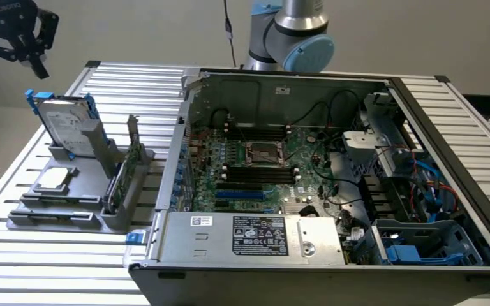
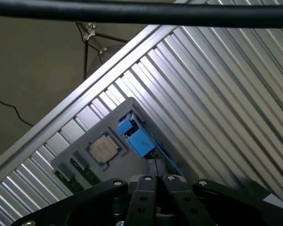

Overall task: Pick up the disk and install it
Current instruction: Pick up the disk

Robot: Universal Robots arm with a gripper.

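The disk [image 1: 64, 124], silver-grey with a white label and blue rails, stands upright on edge in a grey holder [image 1: 74, 204] at the exterior view's left. My black gripper [image 1: 32, 64] hangs well above it, a little further towards the exterior view's left, touching nothing. In the wrist view my gripper [image 2: 156, 179] has its fingers pressed together, shut and holding nothing. Past them lies the disk [image 2: 137, 136], seen edge-on by its blue rail.
An open computer case [image 1: 185, 95] fills the middle and right of the slatted metal table [image 1: 126, 76], with a blue drive bay [image 1: 423, 245] at its front right. The holder also carries a square silver chip [image 2: 104, 149] and a thin upright card [image 1: 133, 137].
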